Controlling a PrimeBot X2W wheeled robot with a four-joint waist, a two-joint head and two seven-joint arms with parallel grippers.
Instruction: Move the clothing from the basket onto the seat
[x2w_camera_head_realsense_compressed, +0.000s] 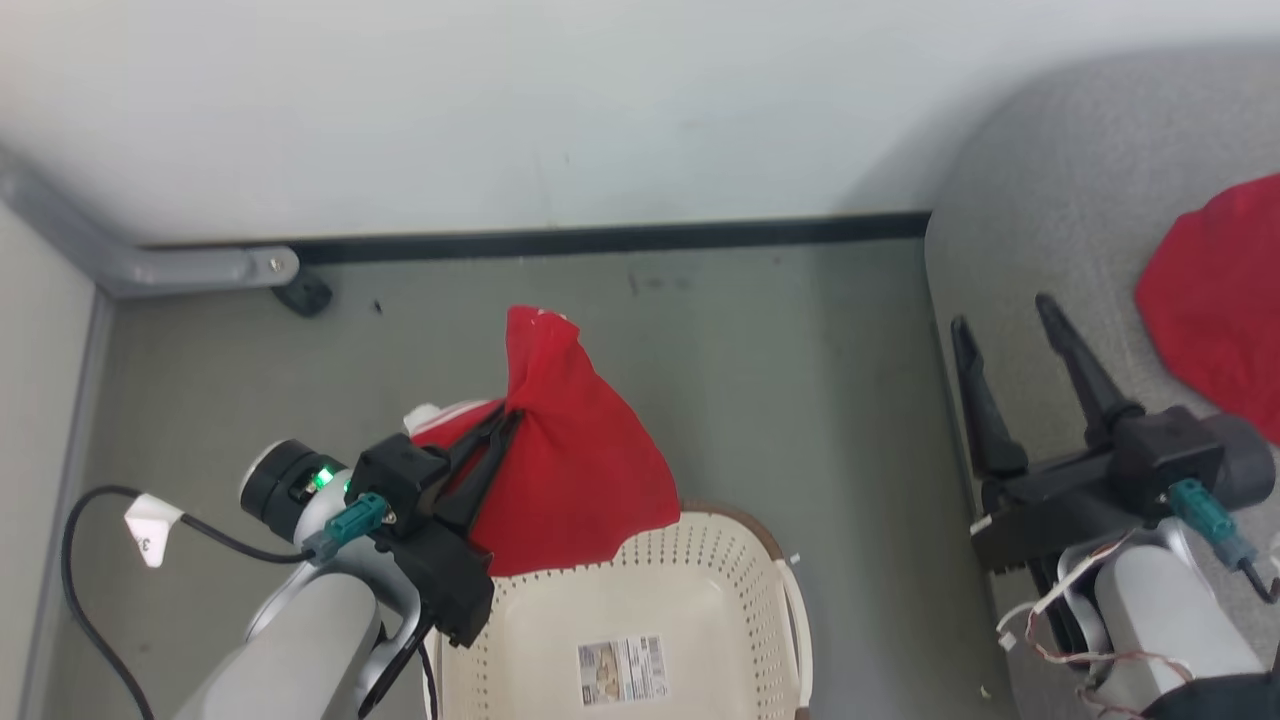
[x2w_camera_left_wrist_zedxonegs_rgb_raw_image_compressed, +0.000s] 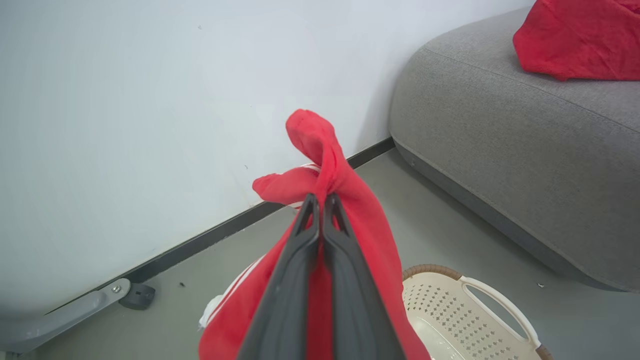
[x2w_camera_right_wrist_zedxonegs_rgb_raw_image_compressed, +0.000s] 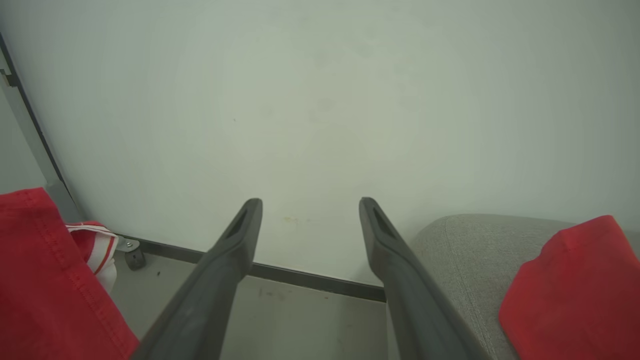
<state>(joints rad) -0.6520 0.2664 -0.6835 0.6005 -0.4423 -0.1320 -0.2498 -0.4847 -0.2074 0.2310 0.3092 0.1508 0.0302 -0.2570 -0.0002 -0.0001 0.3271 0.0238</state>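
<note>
Clothing (x2w_camera_head_realsense_compressed: 570, 450) aloft near basket (x2w_camera_head_realsense_compressed: 700, 580), grey floor (x2w_camera_head_realsense_compressed: 800, 380), white wall (x2w_camera_head_realsense_compressed: 600, 100), seat (x2w_camera_head_realsense_compressed: 1050, 200).

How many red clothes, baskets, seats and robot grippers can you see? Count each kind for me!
red clothes: 2, one in the left gripper, one on the seat
basket: 1
seat: 1
grippers: 2, the left gripper and the right gripper
total: 6

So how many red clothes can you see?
2. One garment hangs from the left gripper, jaws shut, above the basket; another garment lies on the seat. More could hide in the basket's unseen part.
</note>
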